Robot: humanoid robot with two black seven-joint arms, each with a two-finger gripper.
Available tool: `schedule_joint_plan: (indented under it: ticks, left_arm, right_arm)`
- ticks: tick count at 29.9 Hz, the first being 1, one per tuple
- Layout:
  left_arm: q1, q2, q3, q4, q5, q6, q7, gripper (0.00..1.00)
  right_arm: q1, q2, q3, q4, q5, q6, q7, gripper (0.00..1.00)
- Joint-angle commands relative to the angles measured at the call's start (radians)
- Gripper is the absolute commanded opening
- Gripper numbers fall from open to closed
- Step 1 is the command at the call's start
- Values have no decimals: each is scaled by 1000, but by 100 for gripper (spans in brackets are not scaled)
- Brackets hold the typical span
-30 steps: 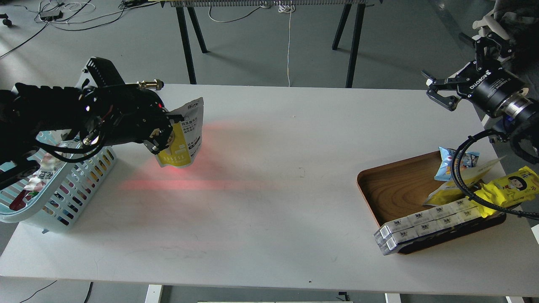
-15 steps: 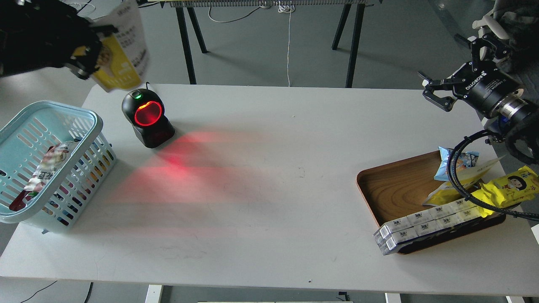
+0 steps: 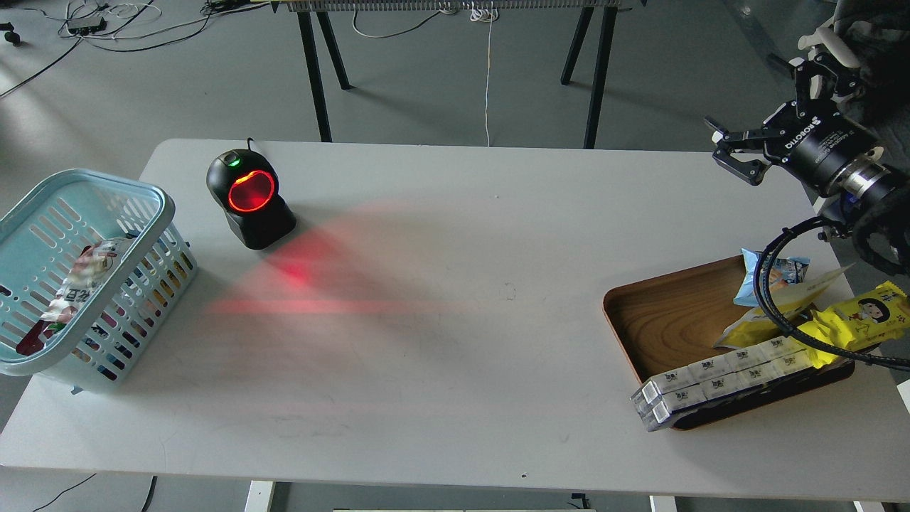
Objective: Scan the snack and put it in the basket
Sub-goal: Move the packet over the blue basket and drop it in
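A white surface [image 3: 455, 370] stands on a grey floor strewn with cables, with black trestle legs behind its far edge. Over the surface's far right corner hangs the right gripper [image 3: 726, 146], its two fingers spread apart and holding nothing; the black wrist body behind it reads "ROBOTIQ" in white. The left arm and its gripper are out of view, and the snack, the yellow pouch with the white top, cannot be seen anywhere in the head view, so its long axis and heading cannot be told. Below the right gripper, a brown wooden tray [image 3: 661, 320] sits at the surface's right side, carrying a small blue packet [image 3: 775, 274], a yellow wrapper with a cartoon face [image 3: 864, 316] and a row of white boxes [image 3: 718, 380] that overhangs the tray's near rim; their print is too small to read. Across the surface, near the far left corner, a black scanner [image 3: 250, 199] shows a glowing red ring and a green light, and casts red light over the surface. At the left edge stands the light blue basket [image 3: 153, 203], tilted, with wrapped packets [image 3: 82, 281] inside it.
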Motion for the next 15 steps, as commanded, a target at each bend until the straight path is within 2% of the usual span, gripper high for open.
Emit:
schedule_joint_plan:
  ticks: [1, 7, 15]
  left_arm:
    - [0, 9, 75, 25, -26, 58, 11, 2]
    - [0, 3, 147, 16, -62, 109, 23, 2]
    - [0, -20, 171, 16, -128, 144, 23, 1]
  right_arm:
    - [0, 0, 0, -3, 0, 0, 0, 99]
    - [-6, 0, 0, -3, 0, 0, 0, 99]
    - [-8, 0, 0, -3, 0, 0, 0, 99]
